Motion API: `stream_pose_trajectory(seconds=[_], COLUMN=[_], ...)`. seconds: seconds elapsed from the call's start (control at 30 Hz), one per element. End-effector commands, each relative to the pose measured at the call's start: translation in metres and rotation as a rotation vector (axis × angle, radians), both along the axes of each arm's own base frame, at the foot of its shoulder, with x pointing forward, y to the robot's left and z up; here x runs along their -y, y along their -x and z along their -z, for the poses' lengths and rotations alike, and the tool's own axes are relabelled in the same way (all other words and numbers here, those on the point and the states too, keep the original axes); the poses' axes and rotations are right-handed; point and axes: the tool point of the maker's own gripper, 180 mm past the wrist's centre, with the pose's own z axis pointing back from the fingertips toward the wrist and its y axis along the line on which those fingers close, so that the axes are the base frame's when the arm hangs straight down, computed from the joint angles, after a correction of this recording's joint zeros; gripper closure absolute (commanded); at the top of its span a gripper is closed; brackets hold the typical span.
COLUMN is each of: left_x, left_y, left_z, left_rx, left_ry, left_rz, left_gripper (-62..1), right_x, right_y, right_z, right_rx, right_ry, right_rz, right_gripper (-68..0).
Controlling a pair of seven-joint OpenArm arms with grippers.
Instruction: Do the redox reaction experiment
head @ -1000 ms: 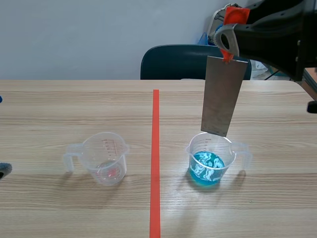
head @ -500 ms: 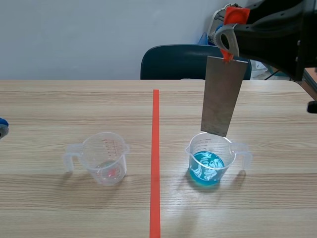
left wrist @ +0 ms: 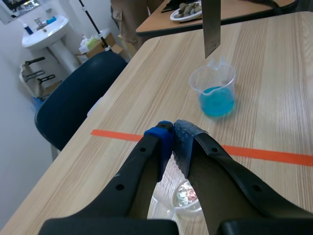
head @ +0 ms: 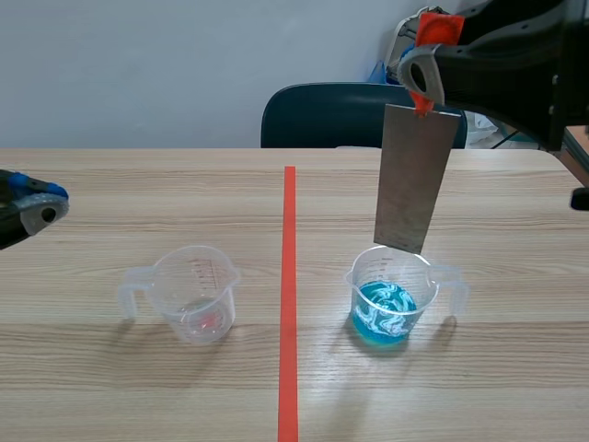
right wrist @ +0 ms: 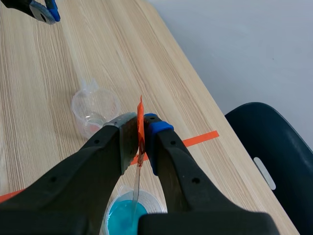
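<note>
My right gripper (head: 421, 85) is raised at the right, shut on the orange tab (right wrist: 140, 128) at the top of a grey metal plate (head: 414, 180). The plate hangs upright with its lower edge just above the rim of a clear beaker of blue liquid (head: 390, 304). In the right wrist view the plate shows edge-on under the fingers, over the blue beaker (right wrist: 122, 215). A nearly empty clear beaker (head: 193, 295) stands left of the tape line. At the left edge, above the table and away from that beaker, my left gripper (head: 39, 206) is shut on nothing; its pads (left wrist: 183, 142) meet.
An orange-red tape line (head: 289, 295) runs down the middle of the wooden table (head: 110, 387). A dark blue chair (head: 331, 115) stands behind the far edge. Both beaker handles point outward.
The left gripper has closed its fingers and come up and further in from the left edge. The right arm, plate and both beakers stay where they were.
</note>
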Motion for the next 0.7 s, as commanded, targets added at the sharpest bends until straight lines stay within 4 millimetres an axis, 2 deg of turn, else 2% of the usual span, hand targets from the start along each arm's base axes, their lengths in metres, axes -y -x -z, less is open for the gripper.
stream_pose_trajectory(seconds=[0.0, 0.2, 0.67], left_x=[0.005, 0.028, 0.102], left_y=[-0.006, -0.016, -0.02], left_z=[-0.003, 0.019, 0.065], left_rx=[0.01, 0.003, -0.066], left_ry=[0.034, 0.033, 0.061], left_rz=[-0.023, -0.038, 0.0], left_gripper=[-1.5, -1.5, -1.5], right_x=[-0.002, -0.002, -0.002], right_y=[0.002, 0.002, 0.002], right_z=[-0.009, -0.009, -0.009], right_rx=[0.027, 0.027, 0.027], right_ry=[-0.012, -0.011, -0.011], right_rz=[-0.018, -0.018, -0.018], right_gripper=[-0.8, -0.8, -0.8])
